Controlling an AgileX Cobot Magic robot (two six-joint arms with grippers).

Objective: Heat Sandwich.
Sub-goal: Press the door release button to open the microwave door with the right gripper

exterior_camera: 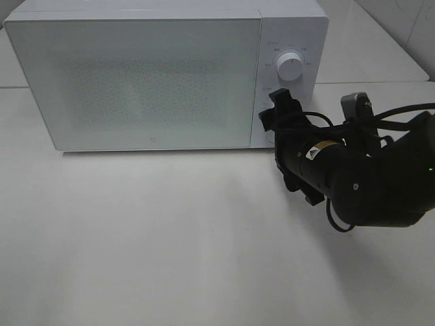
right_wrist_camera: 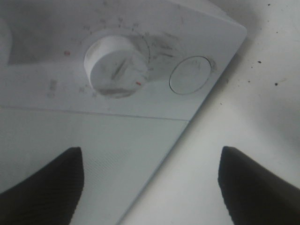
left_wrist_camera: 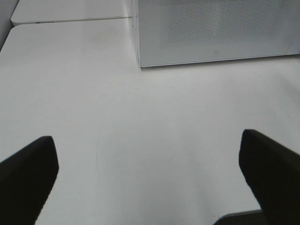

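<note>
Item one, the white table (exterior_camera: 170,244): we record a plain top bearing all that follows. Item two, the white microwave (exterior_camera: 136,20): it stands at the table's far side with its frosted door (exterior_camera: 136,81) closed flush, so we cannot see inside. Item three, the black right arm (exterior_camera: 367,176): it reaches in from the right of the high view toward the microwave's control panel (exterior_camera: 299,41). Item four, the right gripper (exterior_camera: 272,110): we note it released, fingers spread wide with nothing between them, just before the lower part of the panel; whether a fingertip touches the panel we cannot tell. Item five, the left gripper (left_wrist_camera: 146,138): likewise released, fingers far apart over bare table, facing the microwave's lower front corner. Item six, the upper dial (exterior_camera: 291,66): white and round, above the right gripper. Item seven, the lower dial (right_wrist_camera: 117,65): white, with a small red mark by its rim. Item eight, the round button (right_wrist_camera: 190,75): flat, just beside that dial, near the panel's corner. The sandwich: it shows in no view, and we cannot tell where it lies.
</note>
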